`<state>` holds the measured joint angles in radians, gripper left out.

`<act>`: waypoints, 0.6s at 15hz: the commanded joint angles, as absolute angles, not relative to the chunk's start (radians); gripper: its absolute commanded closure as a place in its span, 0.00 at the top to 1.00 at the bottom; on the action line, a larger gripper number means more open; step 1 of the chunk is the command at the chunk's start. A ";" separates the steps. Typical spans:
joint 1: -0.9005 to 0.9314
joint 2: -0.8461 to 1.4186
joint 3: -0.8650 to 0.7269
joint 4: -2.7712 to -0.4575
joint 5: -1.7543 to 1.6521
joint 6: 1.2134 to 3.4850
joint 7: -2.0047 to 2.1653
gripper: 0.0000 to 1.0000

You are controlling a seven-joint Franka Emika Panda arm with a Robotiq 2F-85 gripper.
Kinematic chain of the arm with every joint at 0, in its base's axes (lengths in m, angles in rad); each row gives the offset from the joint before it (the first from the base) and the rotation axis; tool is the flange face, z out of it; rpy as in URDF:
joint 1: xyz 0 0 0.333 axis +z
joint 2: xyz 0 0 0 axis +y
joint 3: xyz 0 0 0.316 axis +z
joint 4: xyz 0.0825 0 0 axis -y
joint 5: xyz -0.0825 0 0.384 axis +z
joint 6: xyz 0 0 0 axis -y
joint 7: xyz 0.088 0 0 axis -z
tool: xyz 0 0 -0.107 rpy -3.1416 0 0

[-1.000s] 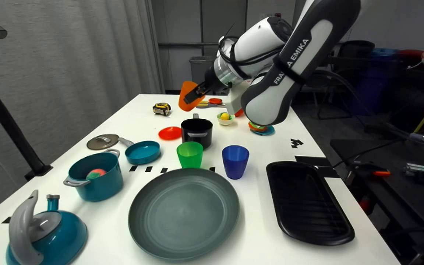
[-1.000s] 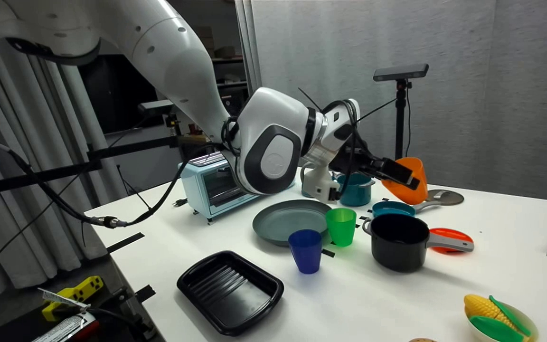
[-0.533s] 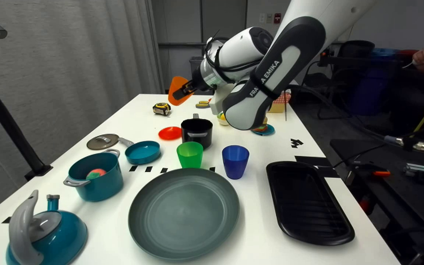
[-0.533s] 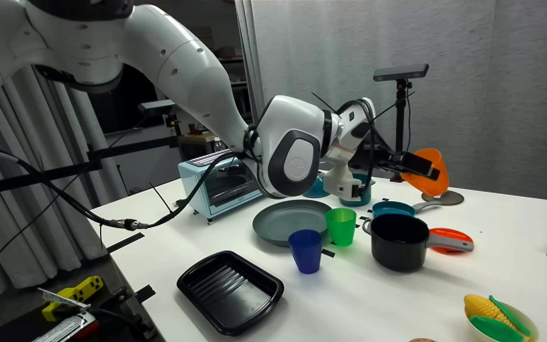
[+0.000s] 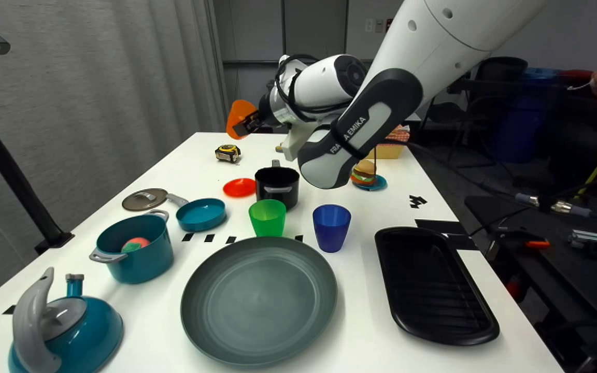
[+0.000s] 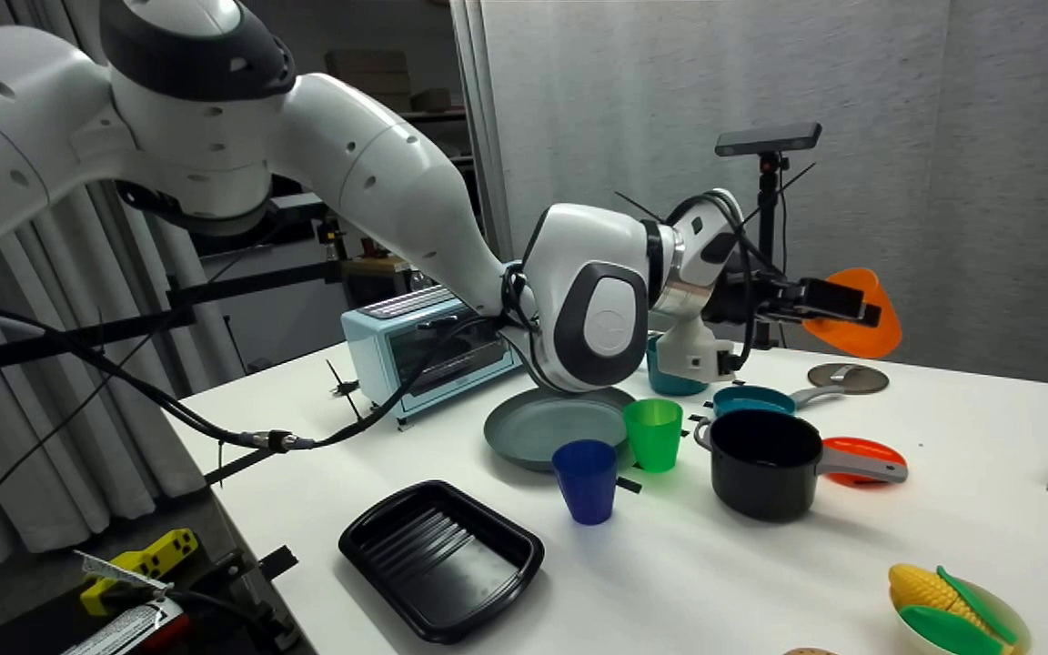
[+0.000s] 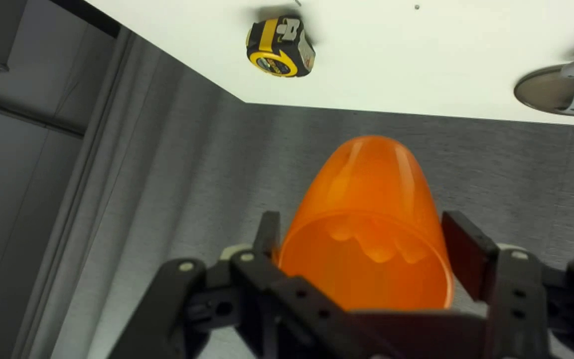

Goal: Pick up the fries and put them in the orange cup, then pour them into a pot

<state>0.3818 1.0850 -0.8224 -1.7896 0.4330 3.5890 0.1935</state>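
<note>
My gripper point(image 7: 364, 237) is shut on the orange cup point(image 7: 374, 179), with a finger on each side near the rim. The cup is tilted, its mouth towards the camera in the wrist view. A few rounded ends inside it, tinted orange, look like the fries point(image 7: 380, 255). In both exterior views the gripper point(image 5: 242, 127) point(image 6: 868, 314) holds the cup point(image 5: 237, 113) point(image 6: 871, 341) well above the table. The black pot point(image 5: 276, 192) stands upright on the table, lower than the cup; it also shows in an exterior view point(image 6: 765, 482). A teal pot point(image 5: 145, 259) holds a reddish toy.
A green cup point(image 5: 267, 217) and a blue cup point(image 5: 332, 228) stand near the black pot. A red plate point(image 5: 239, 187), teal pan point(image 5: 201, 215), large grey plate point(image 5: 259, 300) and black tray point(image 5: 433, 285) lie around. A tape measure point(image 7: 281, 47) sits near the table edge.
The arm has carried the cup away from above the black pot's side, leftwards in one exterior view and rightwards in another. The cup has risen slightly and tilted more. The table objects have not moved.
</note>
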 commanded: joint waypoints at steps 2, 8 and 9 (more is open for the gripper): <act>0.423 1.200 -0.894 -1.732 0.501 3.698 0.185 0.56; 0.466 1.254 -0.916 -1.744 0.575 3.835 0.176 0.56; 0.473 1.268 -0.920 -1.744 0.608 3.856 0.173 0.56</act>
<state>0.4451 1.2020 -0.8815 -1.7622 0.5161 3.7908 0.1868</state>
